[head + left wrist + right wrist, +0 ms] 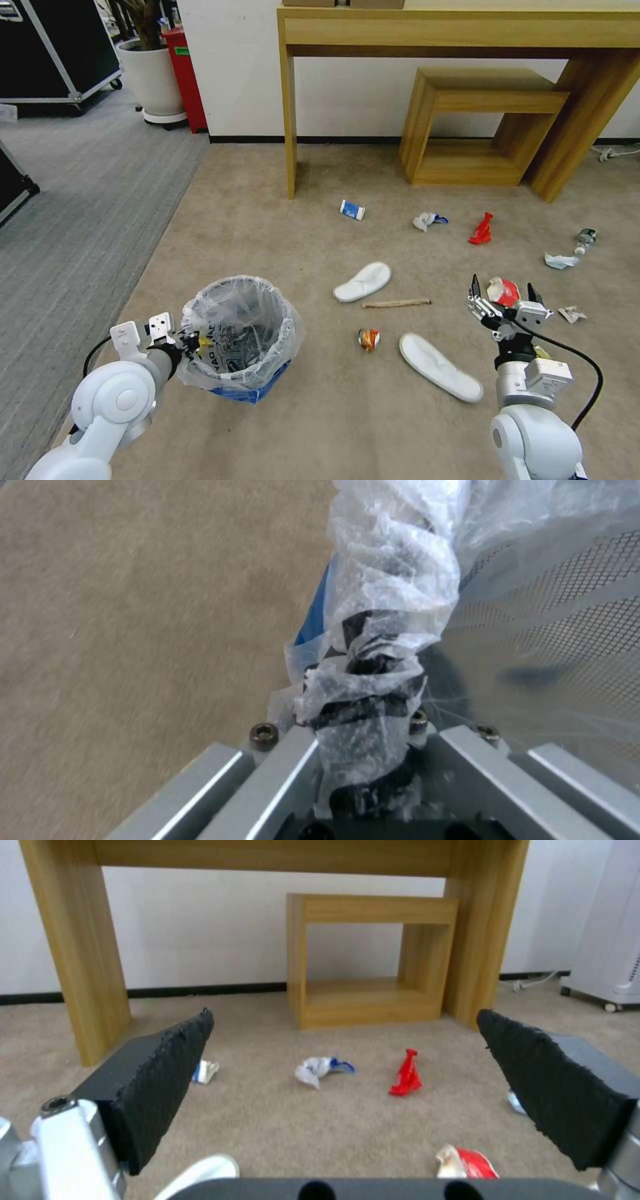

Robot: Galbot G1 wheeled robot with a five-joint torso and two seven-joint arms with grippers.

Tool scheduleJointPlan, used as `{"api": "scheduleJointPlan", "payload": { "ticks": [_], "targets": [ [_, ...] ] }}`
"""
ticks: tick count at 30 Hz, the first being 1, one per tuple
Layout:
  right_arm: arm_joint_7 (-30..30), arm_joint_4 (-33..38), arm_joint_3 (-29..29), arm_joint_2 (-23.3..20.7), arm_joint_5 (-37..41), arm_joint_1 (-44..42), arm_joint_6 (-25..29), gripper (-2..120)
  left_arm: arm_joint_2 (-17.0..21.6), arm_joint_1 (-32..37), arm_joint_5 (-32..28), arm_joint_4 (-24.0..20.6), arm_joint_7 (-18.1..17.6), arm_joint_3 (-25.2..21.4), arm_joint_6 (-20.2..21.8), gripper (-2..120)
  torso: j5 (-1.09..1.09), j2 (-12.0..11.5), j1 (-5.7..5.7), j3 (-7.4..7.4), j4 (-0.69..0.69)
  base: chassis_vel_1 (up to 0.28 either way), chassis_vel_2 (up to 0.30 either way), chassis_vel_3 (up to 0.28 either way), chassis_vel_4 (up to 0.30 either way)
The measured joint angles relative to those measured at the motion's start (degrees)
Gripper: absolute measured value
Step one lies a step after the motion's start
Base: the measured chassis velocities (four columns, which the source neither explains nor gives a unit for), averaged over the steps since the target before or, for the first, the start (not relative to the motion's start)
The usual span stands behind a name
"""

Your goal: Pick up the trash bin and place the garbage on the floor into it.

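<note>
The trash bin (257, 390), blue and lined with a crinkled clear bag (393, 570), sits at my near left. My left gripper (181, 341) is shut on its rim and bag, and the bunched plastic (363, 715) is pinched between the jaws. Garbage lies across the carpet: two white slippers (363, 281) (440, 367), a wooden stick (396, 303), a crushed can (369, 339), a red wrapper (481, 230) (407, 1075), crumpled paper (428, 220) (317, 1070) and a small bottle (585, 239). My right gripper (505, 293) (343, 1020) is open high above the floor, pointing forward, with a red-and-white wrapper (505, 291) (467, 1162) ahead and below.
A wooden table leg (289, 113) and a low wooden cube shelf (480, 127) stand against the far wall. A blue-white packet (352, 210) lies near the leg, and more paper scraps (560, 261) (572, 313) lie at the right. A grey floor strip (73, 220) runs along the left.
</note>
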Motion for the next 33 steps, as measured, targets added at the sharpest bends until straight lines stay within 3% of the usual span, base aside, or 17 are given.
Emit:
{"api": "scheduleJointPlan", "payload": {
  "ticks": [7, 33],
  "targets": [
    [0.14, 0.05, -0.32, -0.17, 0.40, 0.03, 0.97, 100, -0.22, 0.58, 0.38, -0.25, 0.06, -0.13, -0.10, 0, -0.02, 0.00, 0.02, 0.01, 0.00, -0.101, 0.110, 0.122, -0.097],
    [0.20, -0.03, -0.68, -1.06, 2.56, -0.02, 1.27, 100, -1.05, 0.03, 0.87, 0.29, 0.05, 0.04, -0.21, 0, -0.02, 0.01, 0.00, -0.01, 0.00, -0.001, -0.003, 0.003, 0.002]
  ]
}}
